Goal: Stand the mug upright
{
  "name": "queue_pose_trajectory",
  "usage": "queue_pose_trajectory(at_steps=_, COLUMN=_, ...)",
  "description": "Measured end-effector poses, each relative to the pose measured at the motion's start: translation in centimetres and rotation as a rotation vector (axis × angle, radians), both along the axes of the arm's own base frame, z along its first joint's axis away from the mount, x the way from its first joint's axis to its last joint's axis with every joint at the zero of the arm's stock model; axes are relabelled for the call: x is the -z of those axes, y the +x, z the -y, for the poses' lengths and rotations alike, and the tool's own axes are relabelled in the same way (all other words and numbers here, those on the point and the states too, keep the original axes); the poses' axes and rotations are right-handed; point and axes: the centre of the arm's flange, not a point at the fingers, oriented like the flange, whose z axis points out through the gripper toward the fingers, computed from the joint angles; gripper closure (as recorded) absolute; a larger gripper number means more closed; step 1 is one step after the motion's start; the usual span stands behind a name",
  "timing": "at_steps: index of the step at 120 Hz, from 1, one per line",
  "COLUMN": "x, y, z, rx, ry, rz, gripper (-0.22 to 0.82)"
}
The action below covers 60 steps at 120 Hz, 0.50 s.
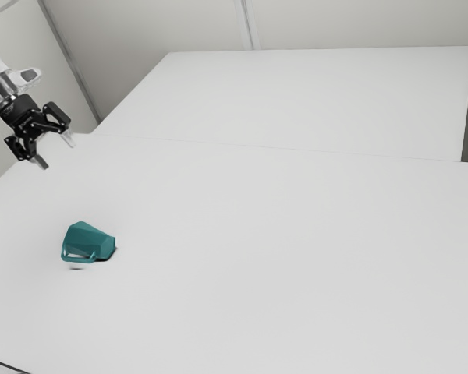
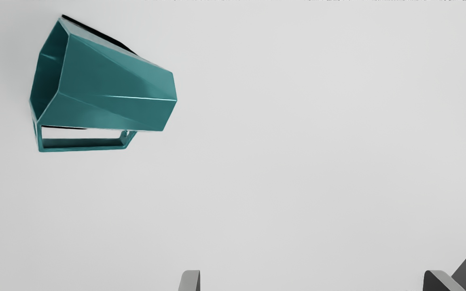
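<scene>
My black two-finger hand (image 1: 55, 152) is hovering open; at its five o'clock in the exterior view, the faceted teal mug (image 1: 88, 242) is lying sideways. I'm judging this the approach, needing reach, grip, then righting.

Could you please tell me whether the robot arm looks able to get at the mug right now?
Probably yes: the open end effector hangs above the table, with nothing visible between it and the mug, lying on its side.
</scene>
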Motion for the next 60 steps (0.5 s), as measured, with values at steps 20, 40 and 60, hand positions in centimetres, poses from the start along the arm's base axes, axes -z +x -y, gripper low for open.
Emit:
queue_pose_trajectory(at_steps=20, x=2.6, y=-0.9, z=-1.9, rx=-0.001, ry=-0.051, rz=0.062, gripper=0.0)
queue_pose_trajectory(at_steps=40, x=5.0, y=-1.6, z=-3.3, rx=0.014, ry=-0.085, rz=0.134, gripper=0.0)
queue_pose_trajectory(at_steps=60, x=7.7, y=-2.0, z=-4.9, rx=0.03, ry=-0.089, rz=0.171, gripper=0.0)
